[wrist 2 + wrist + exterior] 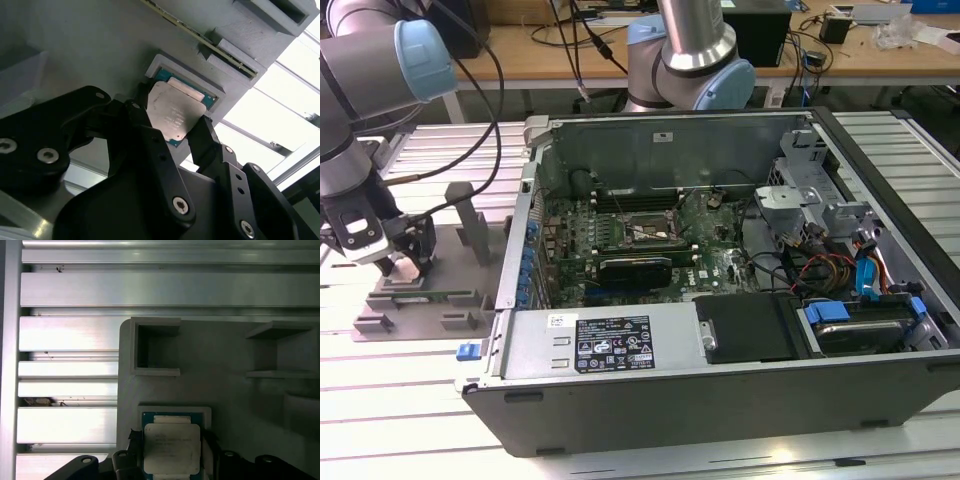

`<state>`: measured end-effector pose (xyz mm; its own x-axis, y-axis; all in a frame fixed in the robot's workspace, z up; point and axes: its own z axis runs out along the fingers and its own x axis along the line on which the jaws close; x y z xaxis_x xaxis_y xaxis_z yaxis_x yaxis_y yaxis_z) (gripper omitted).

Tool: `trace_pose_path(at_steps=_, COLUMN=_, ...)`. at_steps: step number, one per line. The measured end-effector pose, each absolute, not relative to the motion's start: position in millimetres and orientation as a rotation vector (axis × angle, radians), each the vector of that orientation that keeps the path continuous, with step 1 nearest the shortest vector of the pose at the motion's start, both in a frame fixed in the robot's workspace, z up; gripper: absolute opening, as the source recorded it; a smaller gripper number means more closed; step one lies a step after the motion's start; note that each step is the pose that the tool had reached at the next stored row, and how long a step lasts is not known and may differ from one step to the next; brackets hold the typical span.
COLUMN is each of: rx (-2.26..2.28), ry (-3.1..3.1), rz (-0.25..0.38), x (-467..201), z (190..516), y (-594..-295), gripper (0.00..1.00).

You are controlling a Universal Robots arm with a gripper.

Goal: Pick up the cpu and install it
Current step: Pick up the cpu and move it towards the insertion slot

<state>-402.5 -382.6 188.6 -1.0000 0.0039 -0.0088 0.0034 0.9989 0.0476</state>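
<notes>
On the exterior view's left, the arm reaches down to a grey holder (420, 300) that stands on the slatted desk (390, 390), well apart from the socket it has to serve. The gripper (405, 262) sits low over this holder. In the second wrist view we see why: the cpu (175, 110) lies flat in a shallow square pocket of the holder, silvery lid up, with a thin green rim showing around it. The pocket keeps the chip square and at a known spot, so the fingers (140, 117) can come in from two opposite sides. We judge them clenched on the cpu's edges, one at each side, holding it by the rim and not by the lid. The chip looks seated in its pocket, not yet lifted.

Faint lines of print cross the cpu's lid in both wrist views; we cannot make them out.

Further toward the exterior view's right, the computer case (720, 400) lies on its side with the panel off, so the board faces up. The socket frame (645, 232) sits near the middle of the board, and the long black card (635, 268) lies just beside it, nearer the camera. A black label (612, 345) on the metal box at the case's near wall carries dense print and symbols, which we leave unread.
</notes>
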Motion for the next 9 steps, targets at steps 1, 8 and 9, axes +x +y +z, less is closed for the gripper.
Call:
trace_pose_path(at_steps=1, rx=0.006, ry=3.132, rz=0.074, x=-402.5, z=188.7, y=-382.6, gripper=0.55)
trace_pose_path(at_steps=8, rx=0.006, ry=3.132, rz=0.074, x=-402.5, z=194.7, y=-382.6, gripper=0.55)
trace_pose_path(at_steps=9, rx=0.006, ry=3.132, rz=0.075, x=-402.5, z=196.2, y=-382.6, gripper=0.55)
